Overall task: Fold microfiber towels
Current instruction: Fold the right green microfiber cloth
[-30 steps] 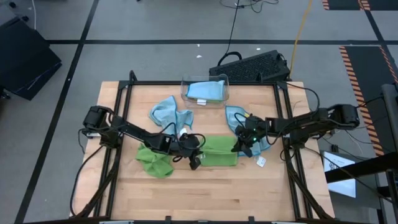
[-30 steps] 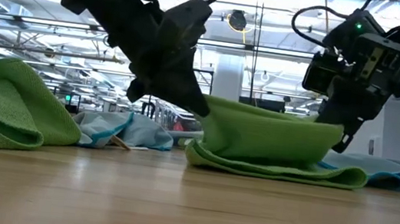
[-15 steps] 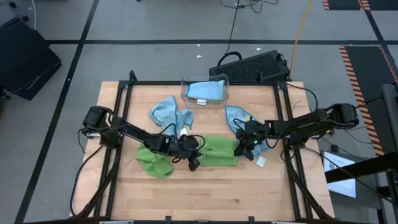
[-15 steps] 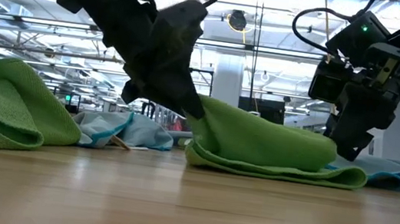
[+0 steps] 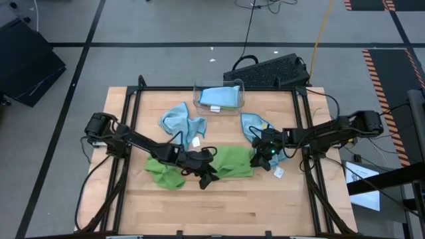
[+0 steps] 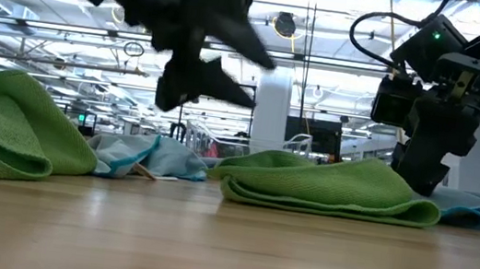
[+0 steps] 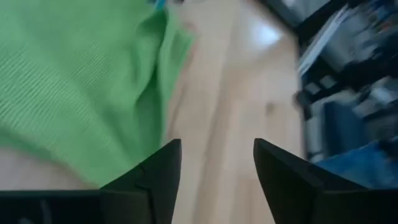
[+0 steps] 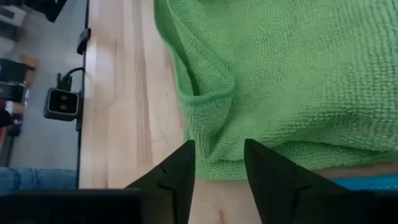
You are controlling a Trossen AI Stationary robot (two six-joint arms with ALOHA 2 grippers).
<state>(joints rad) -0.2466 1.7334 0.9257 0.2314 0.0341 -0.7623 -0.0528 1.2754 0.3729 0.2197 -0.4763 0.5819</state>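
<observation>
- I am holding my left hand (image 6: 230, 68) raised above the table (image 5: 219, 206), off the left end of the folded green towel (image 5: 234, 162). Its fingers are standing apart and gripping nothing; the wrist view shows bare wood between them.
- The folded green towel is lying flat near the middle of the table, doubled over with its fold toward the front edge. In the low view it is sitting below and to one side of my left hand, not touching it.
- I am keeping my right hand (image 5: 260, 158) low at the towel's right end. Its fingers (image 8: 180, 171) are parted, with the towel's hemmed edge lying just past the tips; nothing is pinched between them.
- A second green towel (image 5: 165, 172) is lying crumpled on the left, beside my left arm.
- A light blue towel (image 5: 179, 121) is lying bunched behind the green ones, toward the left.
- Another light blue towel (image 5: 252, 124) is lying under and behind my right hand, a small white tag (image 5: 279, 172) showing just beside it.
- A folded light blue towel (image 5: 219, 97) is resting in the clear plastic bin (image 5: 197, 99) at the table's far edge.
</observation>
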